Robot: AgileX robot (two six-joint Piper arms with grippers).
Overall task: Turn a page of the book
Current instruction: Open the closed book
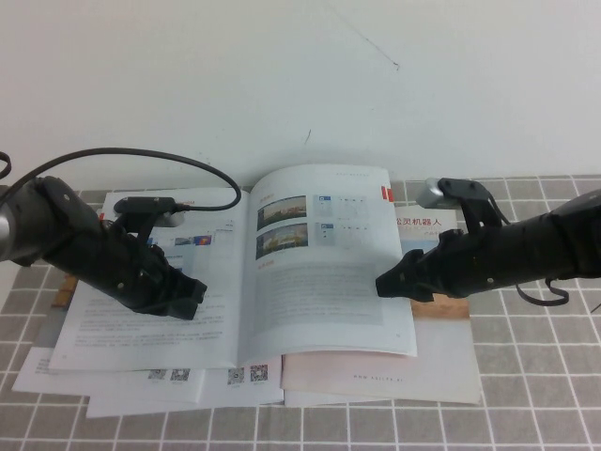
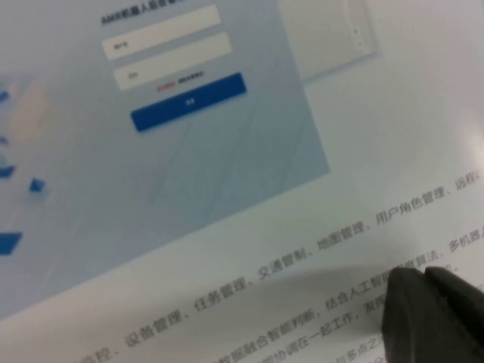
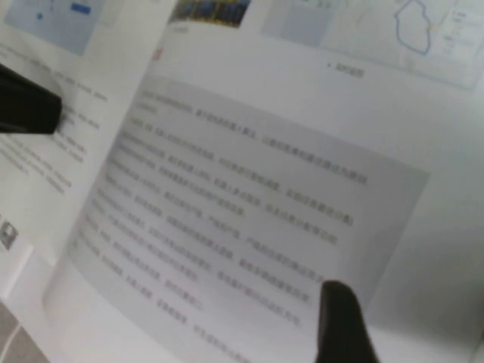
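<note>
So the thin glossy white booklet with grey text and colour photos [image 1: 235, 272] lies open on a stack of other booklets on the grey-tiled worktop [image 1: 535, 395]. The page to flip looks like the right-hand leaf, the glossy white one with two small stacked landscape photos [image 1: 324, 263], and it's already bowing up a bit near the spine. That paper is going to be light, floppy and slick, so pinching it flat won't work well; I'd go for the free outer edge or a lower corner, get a tip under it and peel it over gently so it doesn't crease or drag the whole booklet along. The right tool [image 1: 387, 285] sits just at that outer edge, touching or nearly touching the leaf about halfway down; it's part open. The left tool [image 1: 192, 299] rests on the left-hand page, looks like it's pinning the booklet down, and its fingers [image 2: 431, 318] look pressed together, gripping nothing.
</note>
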